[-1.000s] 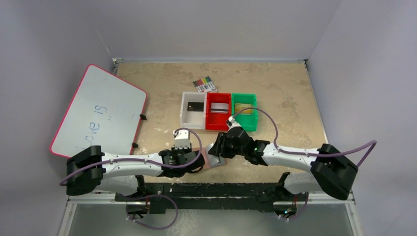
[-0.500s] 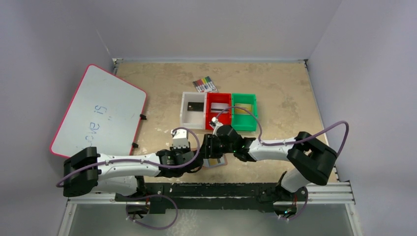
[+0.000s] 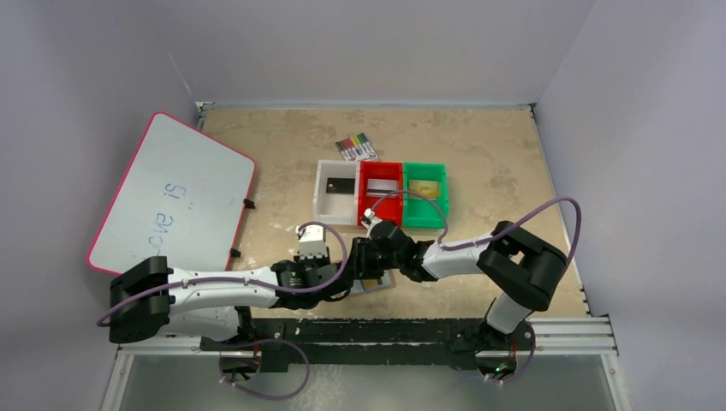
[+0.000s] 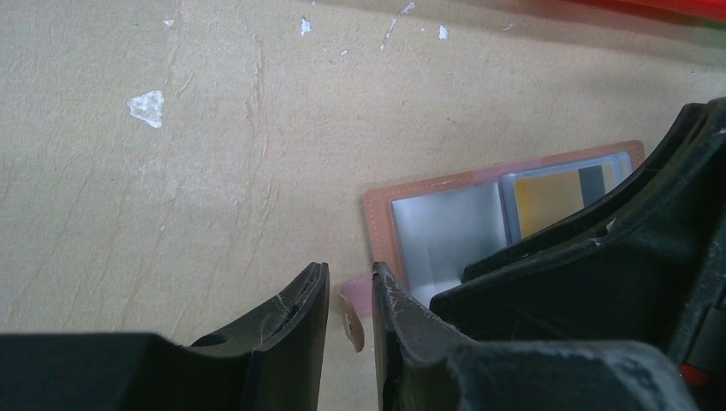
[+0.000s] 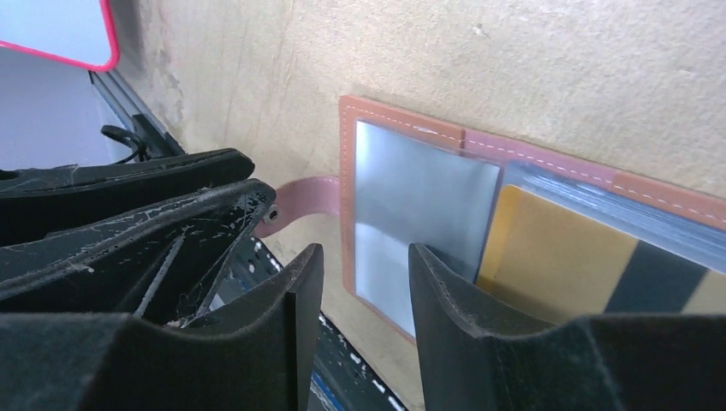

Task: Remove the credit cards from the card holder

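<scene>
Right wrist view: the right gripper [image 5: 364,265] hangs open over the card holder [image 5: 411,197], and a gold card [image 5: 548,248] just ahead is not out yet. The left gripper [image 4: 348,287] is slightly open around the card holder's strap [image 5: 300,201]. Three cards [image 3: 381,186] already lie in bins [image 3: 318,193] farther ahead.

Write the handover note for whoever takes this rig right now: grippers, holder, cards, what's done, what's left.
Left gripper: slightly open around the strap of the card holder, which lies open on the table near the arm bases.
Right gripper: open, jaws astride the holder's near edge at the silvery pocket, nothing held.
Done: black card in the white bin, silver card in the red bin, gold card in the green bin.
Left: the striped gold card is in the holder's other pocket. I cannot tell whether the silvery pocket holds a card.
</scene>
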### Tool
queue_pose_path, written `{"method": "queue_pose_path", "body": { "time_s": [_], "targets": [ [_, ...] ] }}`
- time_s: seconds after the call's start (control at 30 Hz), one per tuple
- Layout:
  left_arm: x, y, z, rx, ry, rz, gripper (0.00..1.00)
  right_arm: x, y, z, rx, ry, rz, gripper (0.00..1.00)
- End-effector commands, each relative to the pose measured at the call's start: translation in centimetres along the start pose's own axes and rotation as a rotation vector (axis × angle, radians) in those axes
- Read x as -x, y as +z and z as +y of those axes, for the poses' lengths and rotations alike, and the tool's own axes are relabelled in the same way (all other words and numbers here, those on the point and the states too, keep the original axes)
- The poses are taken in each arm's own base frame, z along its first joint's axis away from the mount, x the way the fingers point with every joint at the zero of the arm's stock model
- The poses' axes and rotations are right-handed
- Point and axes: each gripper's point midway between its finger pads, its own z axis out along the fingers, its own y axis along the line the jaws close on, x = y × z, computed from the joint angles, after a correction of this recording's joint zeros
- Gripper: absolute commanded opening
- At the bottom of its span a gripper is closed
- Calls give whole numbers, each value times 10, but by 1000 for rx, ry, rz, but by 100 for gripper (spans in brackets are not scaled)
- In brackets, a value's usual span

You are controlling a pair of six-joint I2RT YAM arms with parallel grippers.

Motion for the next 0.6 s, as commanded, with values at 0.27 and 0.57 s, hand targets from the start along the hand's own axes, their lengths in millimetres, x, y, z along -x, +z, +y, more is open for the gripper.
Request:
{"method": "queue_pose_path", "body": {
  "time_s": [0.27,0.57],
  "targets": [
    [53,-34,-37,-146,-145,-84,31,12,0,-8,-68,53,-91,19],
    [79,-53,-75,-294,-249,-107,34,38,-34,23,35,47,-234,15]
  ]
}}
